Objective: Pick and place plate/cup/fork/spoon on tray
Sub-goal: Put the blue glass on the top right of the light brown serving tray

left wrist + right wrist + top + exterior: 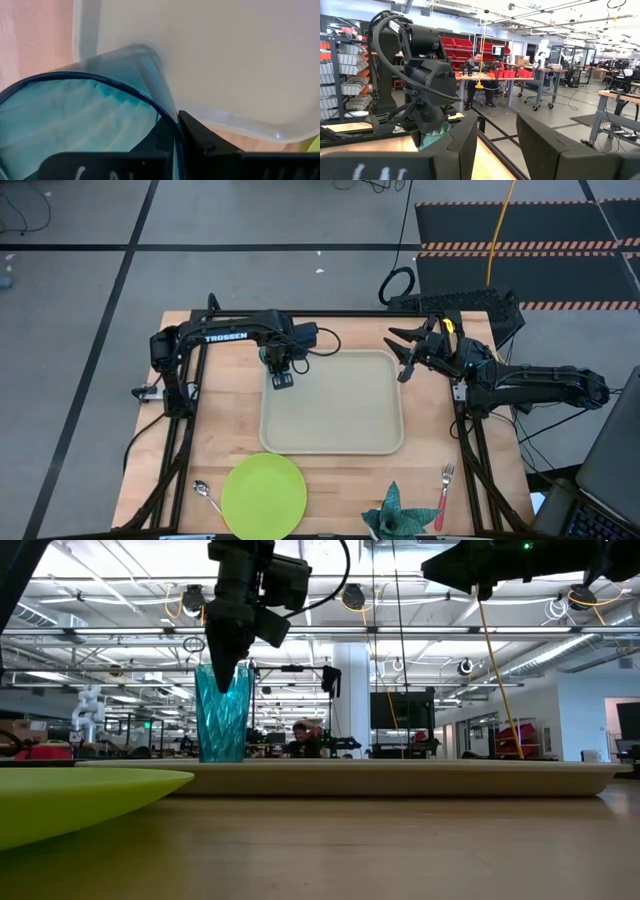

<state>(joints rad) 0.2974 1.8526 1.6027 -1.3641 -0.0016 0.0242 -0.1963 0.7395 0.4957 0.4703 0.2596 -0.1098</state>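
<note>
Left gripper (pixel 282 381) clamped on cup (pixel 222 712) standing at tray (pixel 385 442) far-left corner, right gripper (pixel 405 352) fingers partly open above tray's far-right corner, plate (pixel 264 495) at tabletop near edge.

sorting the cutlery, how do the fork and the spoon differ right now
The fork has a red-pink handle and lies by the table's right front edge; the spoon lies at the left front, beside the plate. The fork ends in tines, the spoon in a rounded bowl. Both lie on the wood, off the tray.

Left tool (pixel 281 380) clamped (right tool (pixel 402 352) partly open)
</note>
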